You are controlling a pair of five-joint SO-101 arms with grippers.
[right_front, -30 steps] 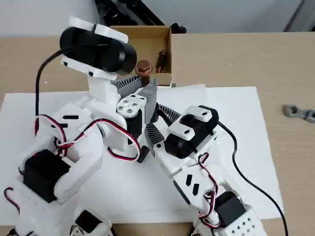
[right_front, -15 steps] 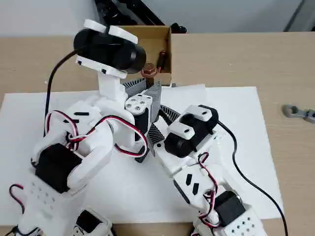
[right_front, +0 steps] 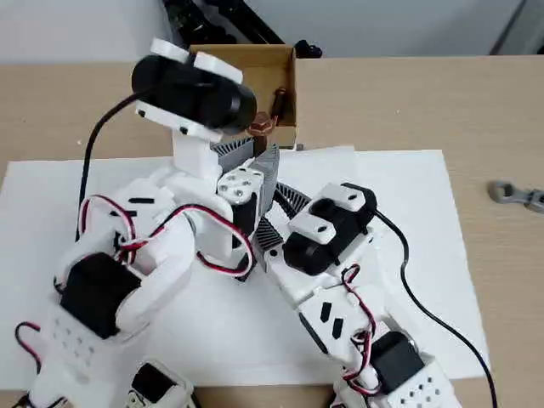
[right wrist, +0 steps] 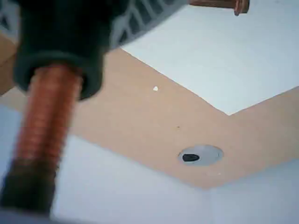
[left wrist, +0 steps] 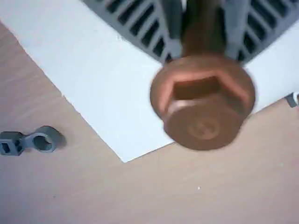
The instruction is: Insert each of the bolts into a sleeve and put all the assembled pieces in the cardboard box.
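Observation:
My left gripper (right_front: 257, 143) hangs at the front wall of the cardboard box (right_front: 293, 68), shut on a copper bolt (right_front: 259, 125). Its hexagonal head (left wrist: 203, 108) sticks out past the grey ribbed fingers (left wrist: 140, 21). A copper piece (right_front: 278, 102) lies inside the box. My right gripper (right_front: 265, 223) sits low over the white paper behind the left arm, shut on a black sleeve (right wrist: 60, 46). A copper threaded shaft (right wrist: 44, 126) runs out of that sleeve. Another copper bolt (right wrist: 219, 3) shows farther off.
A white paper sheet (right_front: 408, 221) covers the middle of the wooden table (right_front: 408, 102). A small grey wrench-like part (right_front: 514, 194) (left wrist: 30, 141) lies on bare wood at the right. A round grey cable hole (right wrist: 200, 155) sits in the tabletop. Both arms crowd the paper's centre.
The left arm has shifted slightly right, keeping the copper bolt at the box's front wall. The right arm has stayed put.

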